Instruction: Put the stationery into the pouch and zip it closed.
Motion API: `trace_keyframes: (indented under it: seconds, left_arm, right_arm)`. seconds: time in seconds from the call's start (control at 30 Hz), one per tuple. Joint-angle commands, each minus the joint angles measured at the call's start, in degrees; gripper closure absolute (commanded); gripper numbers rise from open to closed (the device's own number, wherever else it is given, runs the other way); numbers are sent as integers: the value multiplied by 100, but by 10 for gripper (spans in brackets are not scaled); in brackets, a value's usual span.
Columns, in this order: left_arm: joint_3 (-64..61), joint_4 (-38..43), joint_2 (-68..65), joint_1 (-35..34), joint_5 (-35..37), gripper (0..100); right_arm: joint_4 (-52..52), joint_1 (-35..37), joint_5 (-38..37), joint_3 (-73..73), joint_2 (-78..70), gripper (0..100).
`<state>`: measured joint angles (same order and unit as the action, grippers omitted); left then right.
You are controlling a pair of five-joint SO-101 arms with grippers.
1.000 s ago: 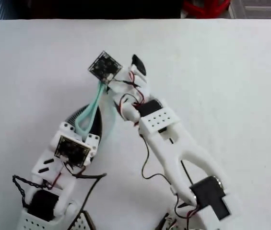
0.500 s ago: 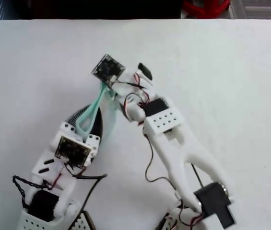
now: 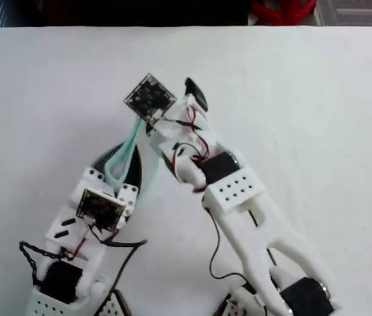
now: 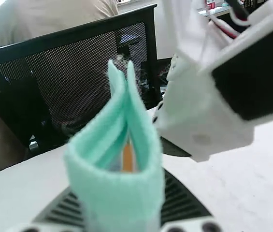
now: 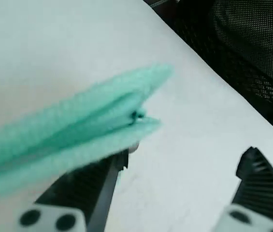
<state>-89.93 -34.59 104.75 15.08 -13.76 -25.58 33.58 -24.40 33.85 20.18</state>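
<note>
1. The left gripper (image 3: 118, 164) is coming in from the worktop's near-left corner. Its fingers are clamping the near end of the mint-green pouch (image 3: 125, 151).
2. The pouch is standing on its edge, left of the worktop's middle and nearer the far edge than the near one. It is running from the left fingers toward the far edge.
3. In the left wrist view the pouch's mouth is gaping a little, and an orange stationery piece (image 4: 127, 157) is showing inside the gap.
4. At the pouch's far end a small dark zip pull (image 5: 136, 116) is sitting where the two lips are meeting.
5. The right gripper (image 5: 184, 159) is holding its fingers wide apart and gripping nothing. One dark finger (image 5: 105, 188) is lying just beside the pouch's far end, though I cannot tell whether it is touching. The other finger (image 5: 252, 179) is staying well apart from the pouch.
6. The right arm is reaching diagonally from the near edge, right of the left arm, toward the worktop's middle.
7. The worktop (image 3: 317, 99) is showing a plain white surface.
8. Beyond the far edge a dark strip is running across, with a red object (image 3: 283, 9) lying toward the far-right corner.
9. A black mesh chair (image 4: 78, 72) is standing just past the worktop.
</note>
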Motion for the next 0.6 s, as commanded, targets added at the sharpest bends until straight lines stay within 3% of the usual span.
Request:
trace_keyframes:
  seconds: [0.0, 0.57]
  left_arm:
    - [-264, 0, -22, -40, -44, 962]
    - [-264, 9, -22, -48, -44, 962]
  right_arm:
    - [532, 31, 123, -62, -330, 640]
    - [180, 13, 176, -53, 31, 640]
